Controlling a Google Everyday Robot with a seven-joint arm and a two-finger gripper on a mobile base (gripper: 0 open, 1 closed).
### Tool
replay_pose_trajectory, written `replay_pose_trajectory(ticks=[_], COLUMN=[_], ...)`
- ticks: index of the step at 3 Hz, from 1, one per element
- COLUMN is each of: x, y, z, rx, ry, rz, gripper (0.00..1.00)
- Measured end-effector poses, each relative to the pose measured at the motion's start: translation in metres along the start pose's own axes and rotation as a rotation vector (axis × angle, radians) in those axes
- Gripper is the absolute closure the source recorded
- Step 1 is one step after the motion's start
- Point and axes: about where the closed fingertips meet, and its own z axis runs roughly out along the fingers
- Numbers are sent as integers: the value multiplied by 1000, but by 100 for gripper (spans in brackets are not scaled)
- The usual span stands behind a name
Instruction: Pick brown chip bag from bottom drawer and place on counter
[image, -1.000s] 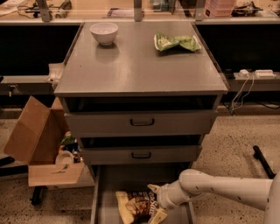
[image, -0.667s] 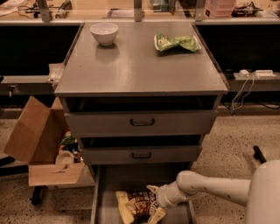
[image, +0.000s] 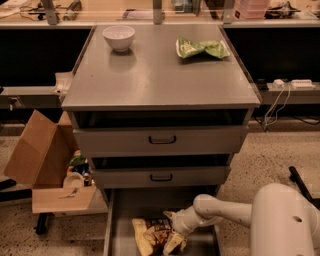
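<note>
The brown chip bag (image: 150, 232) lies on the floor of the open bottom drawer (image: 120, 200), near its front. It is dark brown with pale yellow edges. My gripper (image: 173, 235) reaches in from the right on a white arm and sits at the bag's right edge, touching or overlapping it. The counter (image: 155, 75) is the grey top of the cabinet, far above the gripper.
A white bowl (image: 119, 37) and a green chip bag (image: 200, 48) sit at the back of the counter. Two shut grey drawers with black handles (image: 162, 140) hang above the open drawer. An open cardboard box (image: 42, 165) stands at the left. Cables (image: 280, 100) hang at the right.
The arm's white body has come further into view at the lower right. The gripper has moved down over the bag's right edge, and the bag has not visibly moved.
</note>
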Motion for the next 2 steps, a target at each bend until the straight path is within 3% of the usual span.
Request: replay_pose_trajectory(ticks=[1,2], x=[7,19], y=[-19,-31], z=[28,48], rx=[-20,-39], ry=[-3,-3], rz=[1,20], gripper=[0,18])
